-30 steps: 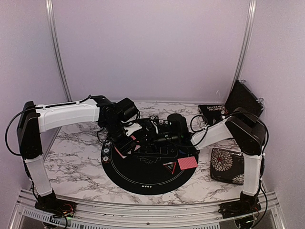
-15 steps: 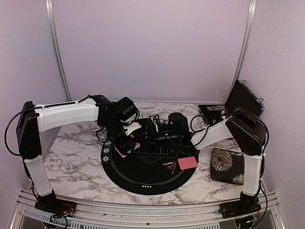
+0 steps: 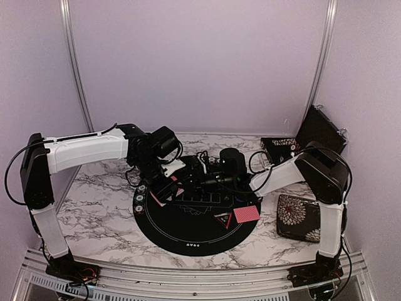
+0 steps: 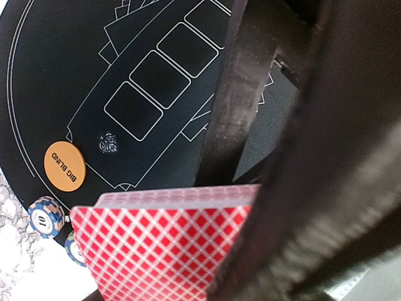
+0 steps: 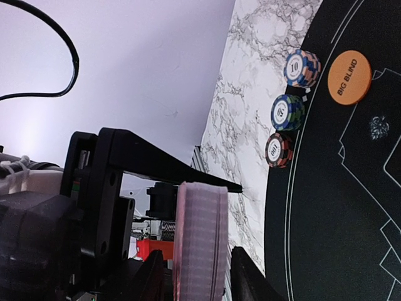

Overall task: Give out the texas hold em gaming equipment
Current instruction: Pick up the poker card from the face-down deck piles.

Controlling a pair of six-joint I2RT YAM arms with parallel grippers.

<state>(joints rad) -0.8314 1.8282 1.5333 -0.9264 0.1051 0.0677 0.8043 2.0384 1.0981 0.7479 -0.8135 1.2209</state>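
We see the left end effector (image 3: 164,191) above the left part of the mat (image 3: 188,235), partly closed on the deck (image 4: 160,251) of red-backed cards and holding it off the mat. The right end effector (image 3: 195,182) is close beside it on the right. In the right wrist view, its fingers (image 5: 152,279) stand on either side of the deck's edge, but we cannot tell whether they pinch a card or stand free.

The orange button (image 5: 349,77) lies near the mat's left rim, and three chip stacks (image 5: 287,111) sit in a row along that edge. One card (image 3: 246,214) lies face down on the mat's right side, with the triangle marker (image 3: 223,219) just left of it. The case (image 3: 299,216) lies on the counter (image 3: 94,213), right of the mat.
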